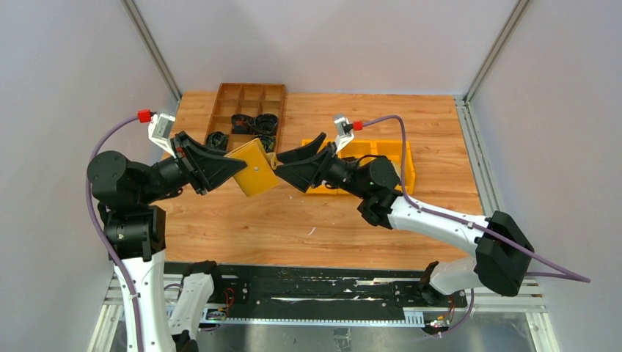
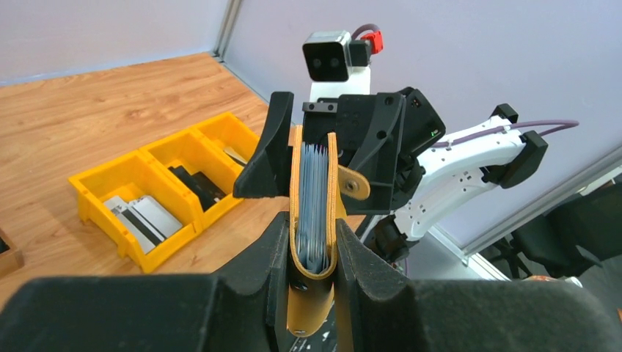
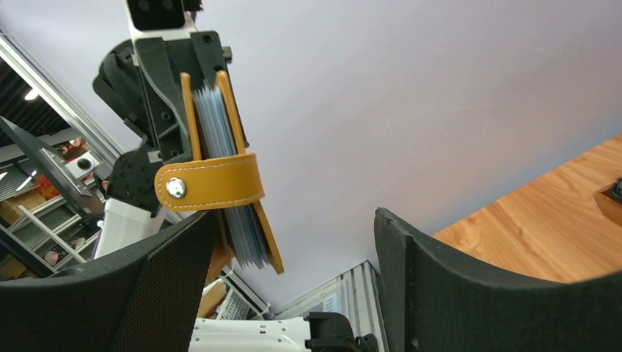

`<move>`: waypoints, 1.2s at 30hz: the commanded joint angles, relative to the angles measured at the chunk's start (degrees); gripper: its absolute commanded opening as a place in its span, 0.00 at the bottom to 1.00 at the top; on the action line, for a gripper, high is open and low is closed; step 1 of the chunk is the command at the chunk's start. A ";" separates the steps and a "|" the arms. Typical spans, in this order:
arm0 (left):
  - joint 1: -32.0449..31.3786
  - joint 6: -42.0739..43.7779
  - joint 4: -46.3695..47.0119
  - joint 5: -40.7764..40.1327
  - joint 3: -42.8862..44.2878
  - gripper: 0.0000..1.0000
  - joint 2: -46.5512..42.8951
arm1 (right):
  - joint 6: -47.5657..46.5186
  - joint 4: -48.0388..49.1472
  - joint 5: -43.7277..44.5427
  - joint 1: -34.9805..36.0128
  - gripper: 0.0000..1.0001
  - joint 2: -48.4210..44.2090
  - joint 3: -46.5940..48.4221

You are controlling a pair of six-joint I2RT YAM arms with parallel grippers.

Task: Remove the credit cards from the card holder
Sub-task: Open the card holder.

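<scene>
The mustard-yellow card holder is held in the air above the table by my left gripper, which is shut on its spine end. In the left wrist view the holder stands edge-on between my fingers, its pale blue sleeves showing. In the right wrist view the holder has its snap strap wrapped across. My right gripper is open just right of the holder's free edge. Its fingers are wide apart, with the holder beside the left one.
A bright yellow three-compartment bin sits under my right arm; it holds cards and dark items. A brown divided tray with black parts stands at the back. Grey walls enclose the wooden table.
</scene>
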 commanded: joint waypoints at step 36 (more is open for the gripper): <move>-0.23 -10.06 9.55 1.50 -0.32 0.00 0.29 | 5.63 7.14 14.88 2.74 0.36 5.84 7.53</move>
